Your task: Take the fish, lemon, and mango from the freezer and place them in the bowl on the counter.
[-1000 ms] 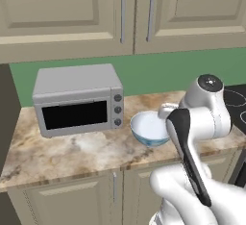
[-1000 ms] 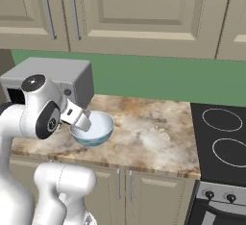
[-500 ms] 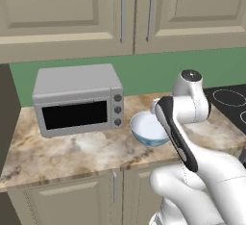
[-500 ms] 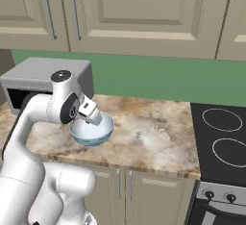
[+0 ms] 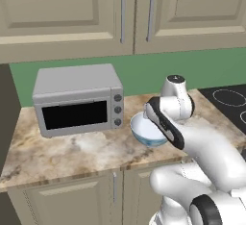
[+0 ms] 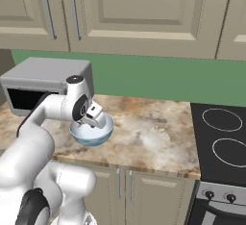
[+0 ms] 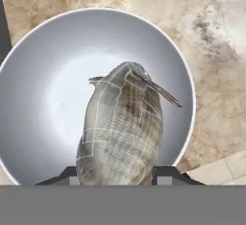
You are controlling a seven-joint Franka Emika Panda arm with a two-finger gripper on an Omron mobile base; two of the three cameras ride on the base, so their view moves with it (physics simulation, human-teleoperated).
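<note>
Swung leftward since earlier, gripper (image 7: 117, 177) pinches the fish (image 7: 122, 128) over the bowl (image 7: 57, 41), frame centre.
Looks light, stiff, slippery; mid-body hold seems best.

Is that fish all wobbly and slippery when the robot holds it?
Probably stiff: the fish sticks straight out between the fingertips without drooping. Its smooth, rounded sides look as if they might slip. Let go here, it would likely land in the bowl beneath it.
</note>
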